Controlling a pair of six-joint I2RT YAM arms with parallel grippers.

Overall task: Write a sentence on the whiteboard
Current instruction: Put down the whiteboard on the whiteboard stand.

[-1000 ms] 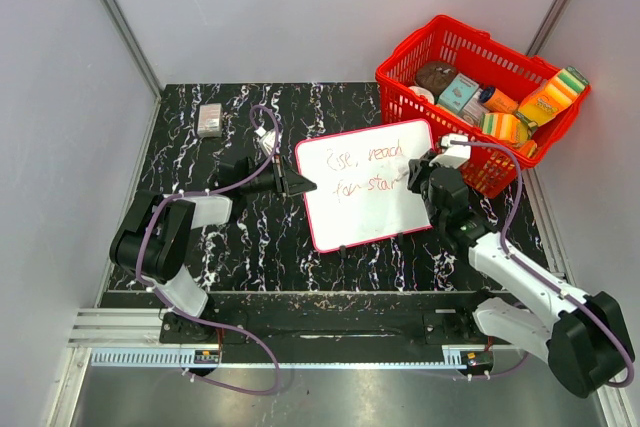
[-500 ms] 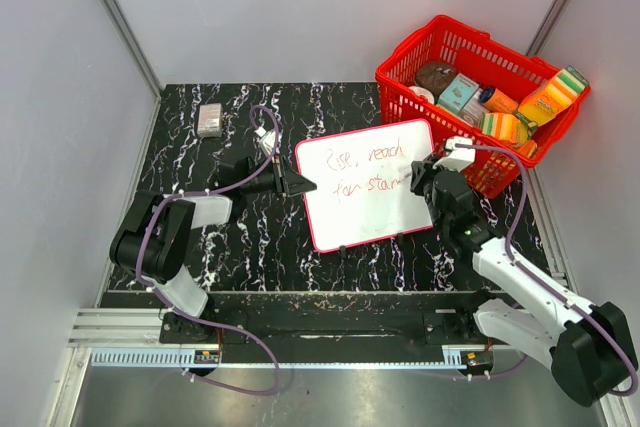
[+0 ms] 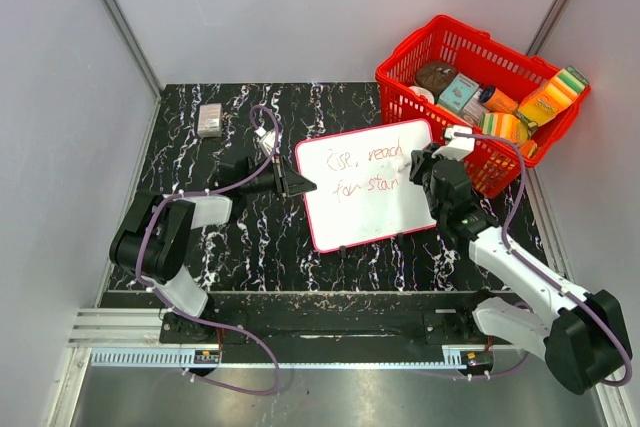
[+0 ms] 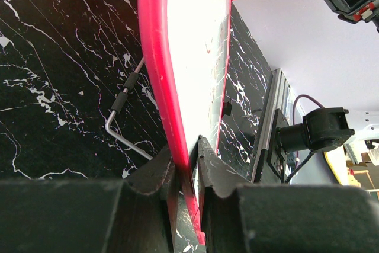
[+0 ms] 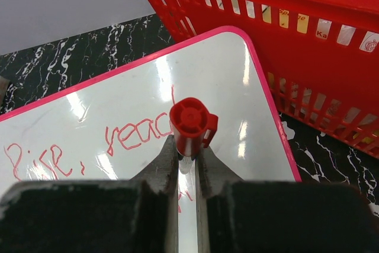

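The whiteboard (image 3: 370, 182), white with a thin red rim, lies tilted in the middle of the black marbled table. Red cursive sentence (image 3: 368, 170) runs in two rows, reading about "Rise, reach" and "for star". My left gripper (image 3: 296, 184) is shut on the board's left rim (image 4: 163, 81). My right gripper (image 3: 415, 169) is shut on a red-capped marker (image 5: 189, 125), held upright over the board's right side, just right of the second row; its tip is hidden. The board (image 5: 225, 81) and the word "reach" (image 5: 136, 134) show in the right wrist view.
A red basket (image 3: 400, 80) full of packets stands at the back right, touching the board's corner; its wall (image 5: 331, 87) is close to my right gripper. A small grey box (image 3: 209, 119) lies at the back left. A bent metal rod (image 4: 121, 119) lies under the board.
My right gripper with the marker has moved a little up, and the last word has grown by a stroke. The left arm has not moved.
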